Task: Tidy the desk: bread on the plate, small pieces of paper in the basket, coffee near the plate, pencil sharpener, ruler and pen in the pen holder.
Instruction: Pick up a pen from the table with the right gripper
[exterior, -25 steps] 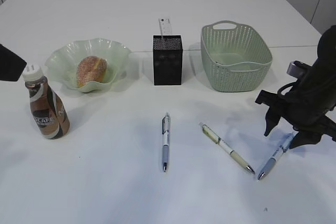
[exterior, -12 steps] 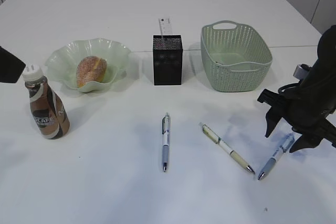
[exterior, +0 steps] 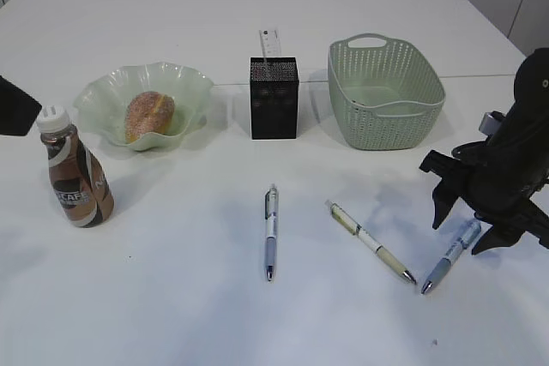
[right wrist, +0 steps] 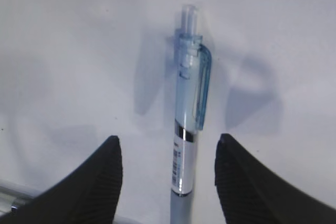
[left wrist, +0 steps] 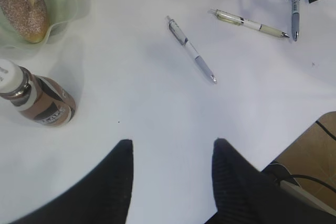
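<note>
Three pens lie on the white bench (exterior: 171, 315): a grey-blue pen (exterior: 270, 231) in the middle, a pale yellow-green pen (exterior: 371, 242) to its right, and a light blue pen (exterior: 449, 256) farthest right. The right claw (exterior: 467, 220) hangs over that last one, prongs apart on either side of its barrel, not touching. The left claw (left wrist: 170, 182) hovers apart and empty. One bread (exterior: 149, 116) sits in the plate (exterior: 103, 96), one coffee (exterior: 75, 179) stands just beside it, one ruler (exterior: 269, 44) stands in the pen holder (exterior: 274, 99), and one basket (exterior: 383, 92) is alongside.
</note>
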